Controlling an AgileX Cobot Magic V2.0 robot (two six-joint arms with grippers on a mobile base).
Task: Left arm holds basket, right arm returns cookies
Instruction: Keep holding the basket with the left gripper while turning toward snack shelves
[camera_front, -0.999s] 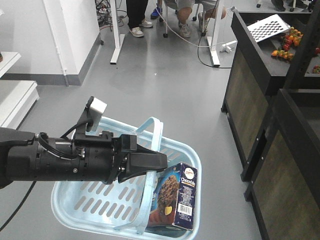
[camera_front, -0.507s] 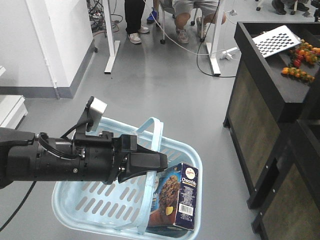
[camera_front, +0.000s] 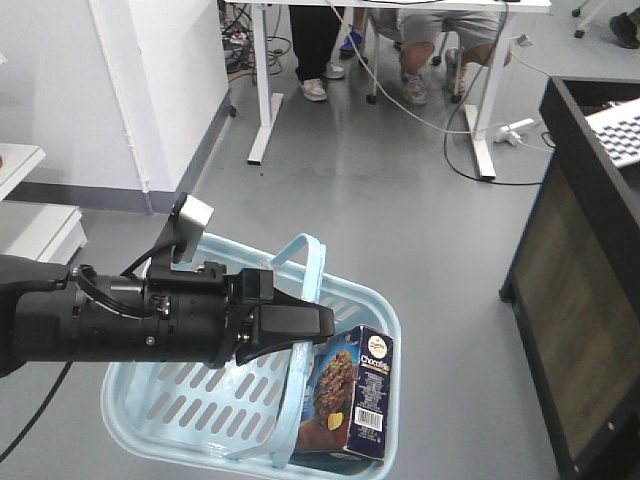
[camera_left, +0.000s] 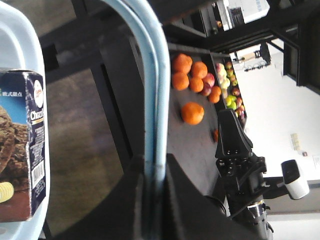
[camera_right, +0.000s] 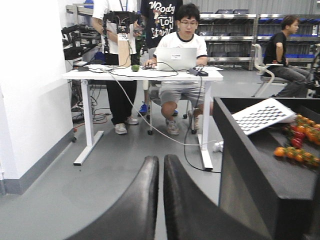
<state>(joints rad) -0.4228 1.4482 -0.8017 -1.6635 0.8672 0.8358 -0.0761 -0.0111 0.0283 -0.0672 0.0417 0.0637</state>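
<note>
Black cylindrical left arm (camera_front: 110, 325) stretching level, its wedge gripper (camera_front: 322, 322) clamping light blue slotted plastic basket (camera_front: 200, 415) by hoop handle (camera_front: 312, 265), navy rectangular cookie box (camera_front: 355, 395) standing just below the fingertips, right gripper (camera_right: 161, 162) pressing its fingers together.

The cookies (camera_front: 352, 392) stand in the basket (camera_front: 140, 395), at its right end, right of the handle (camera_front: 315, 265).

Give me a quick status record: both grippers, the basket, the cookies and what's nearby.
left gripper: shut on the basket handle
right gripper: shut, nothing between its fingers
basket: light blue, held by its handle
cookies: upright inside the basket, at its right end, not gripped
black shelf unit: right of the basket
task state: cookies not yet taken out
</note>
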